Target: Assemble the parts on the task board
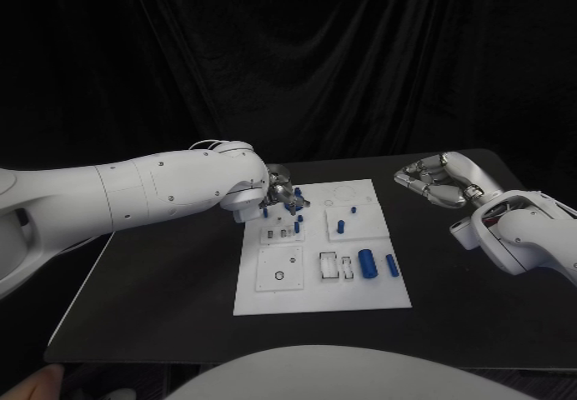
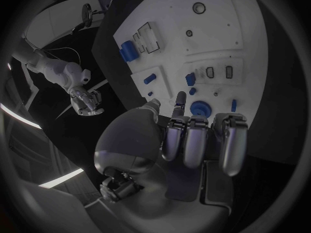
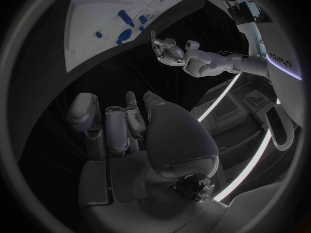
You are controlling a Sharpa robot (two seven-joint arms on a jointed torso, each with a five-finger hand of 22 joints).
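Task board point(image 1: 315, 292) at table centre, partly assembled: several blue parts point(image 1: 342, 226) stand upright in it, two point(image 1: 368, 263) lie loose beside an empty slot. My left hand point(image 1: 279, 193) hovers over the far-left pegs, fingers curled, apparently holding nothing. My right hand point(image 1: 435, 180) waits aside, curled, empty.

- task board point(image 1: 315, 293): white plate, black-outlined slots and holes on it
- parts: blue; blue cylinder point(image 1: 367, 263) and slimmer blue peg point(image 1: 392, 266) toward the board's right edge, small blue pegs point(image 1: 340, 225) nearer the board's far end
- blue gear-like part point(image 2: 200, 108) on the board, just beside the left hand's fingertips
- table point(image 1: 168, 275): black, matte
- left hand point(image 2: 194, 140): silver, darker finger pads
- right hand point(image 1: 435, 180): silver, shiny
- arms: white shells, left arm point(image 1: 144, 192), right arm point(image 1: 523, 229)
- backdrop behind the table: black curtain point(image 1: 301, 75)
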